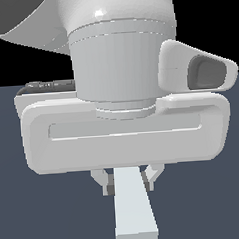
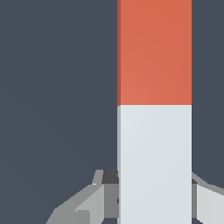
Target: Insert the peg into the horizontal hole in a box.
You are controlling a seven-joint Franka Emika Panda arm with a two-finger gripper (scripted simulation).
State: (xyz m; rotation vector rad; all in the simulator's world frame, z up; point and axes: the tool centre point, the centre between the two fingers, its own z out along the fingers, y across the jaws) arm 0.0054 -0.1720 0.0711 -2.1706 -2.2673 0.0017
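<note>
Peg (image 2: 154, 109) in grip, box unseen: your jaws are clamped on the pale grey-white end of the bar, the fingers (image 1: 151, 175) pressing either side just under the hand, while the orange-red half runs out ahead above the dark surface (image 2: 57, 87). You appear to be carrying; next, find the hole and line the bar up level with it.

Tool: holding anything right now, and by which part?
Yes. The tool is shut on the long square-sectioned peg, gripping its pale grey-white part; the orange-red part sticks out free beyond the fingers.
</note>
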